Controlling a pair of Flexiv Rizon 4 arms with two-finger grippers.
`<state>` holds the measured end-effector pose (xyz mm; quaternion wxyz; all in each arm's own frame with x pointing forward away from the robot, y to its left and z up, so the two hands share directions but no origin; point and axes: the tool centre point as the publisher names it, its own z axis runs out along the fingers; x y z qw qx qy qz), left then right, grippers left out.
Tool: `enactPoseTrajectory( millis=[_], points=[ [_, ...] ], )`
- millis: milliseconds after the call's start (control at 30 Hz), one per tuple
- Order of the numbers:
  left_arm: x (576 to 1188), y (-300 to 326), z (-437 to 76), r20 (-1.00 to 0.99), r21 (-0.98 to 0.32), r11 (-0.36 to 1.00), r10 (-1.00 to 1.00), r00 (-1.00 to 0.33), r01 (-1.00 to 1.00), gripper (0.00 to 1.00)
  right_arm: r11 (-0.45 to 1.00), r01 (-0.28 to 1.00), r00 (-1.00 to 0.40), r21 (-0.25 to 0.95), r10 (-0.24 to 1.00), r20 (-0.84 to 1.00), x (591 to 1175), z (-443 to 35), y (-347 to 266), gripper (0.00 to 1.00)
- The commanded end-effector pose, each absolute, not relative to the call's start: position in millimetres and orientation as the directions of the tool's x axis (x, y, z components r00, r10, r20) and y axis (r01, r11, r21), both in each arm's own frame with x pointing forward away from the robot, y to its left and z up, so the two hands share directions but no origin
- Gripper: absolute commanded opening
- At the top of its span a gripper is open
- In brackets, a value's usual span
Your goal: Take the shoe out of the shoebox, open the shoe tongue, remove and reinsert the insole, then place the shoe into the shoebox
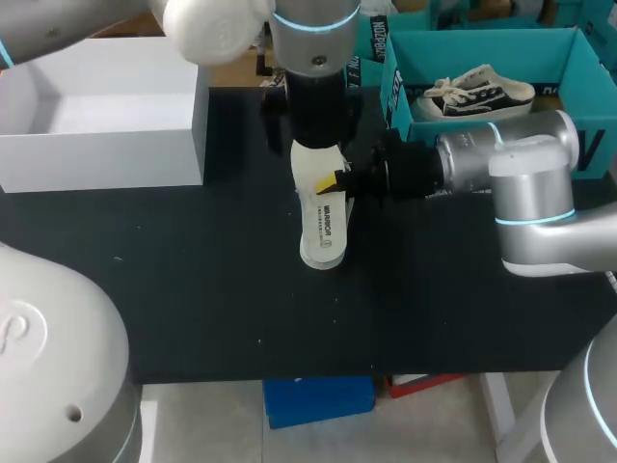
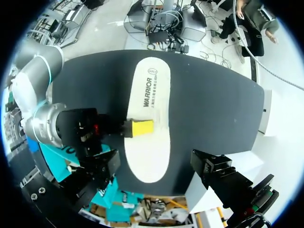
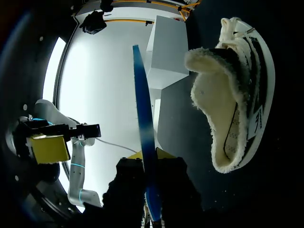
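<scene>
My right gripper (image 1: 339,180) is shut on the side edge of the white insole (image 1: 323,217), which lies flat, print side up, over the black mat. From the right wrist the insole (image 3: 145,137) shows edge-on with a blue underside between the right gripper (image 3: 151,156) fingers. The fleece-lined shoe (image 3: 237,95) stands upright on the mat beneath the insole; in the head view the insole mostly hides it. My left gripper (image 2: 159,173) hangs open above the insole (image 2: 148,123), nothing between its fingers. The right gripper's yellow tip (image 2: 141,127) sits on the insole's edge.
A white open box (image 1: 106,125) stands at the back left of the mat. At the back right, a teal shoebox (image 1: 482,48) holds another shoe (image 1: 477,92). The mat's front edge (image 1: 318,371) runs below the insole.
</scene>
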<state>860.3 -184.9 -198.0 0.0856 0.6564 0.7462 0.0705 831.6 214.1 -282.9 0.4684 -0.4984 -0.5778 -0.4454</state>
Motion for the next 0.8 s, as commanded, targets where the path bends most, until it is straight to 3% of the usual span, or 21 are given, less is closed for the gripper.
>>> enactPoseTrajectory(
  millis=[33,800],
  points=[
    [840.8,-175.7,-191.0,-0.051,0.251,0.125,0.992,-0.116,0.96,1.0,0.107,0.993,-0.064,0.047,0.161,0.985,831.8,-283.1,214.6,0.0],
    [765.2,-177.2,-202.1,-0.086,0.222,0.095,0.993,-0.078,0.97,1.0,0.107,0.993,-0.064,0.047,0.161,0.985,831.8,-283.1,214.6,0.0]
  ],
)
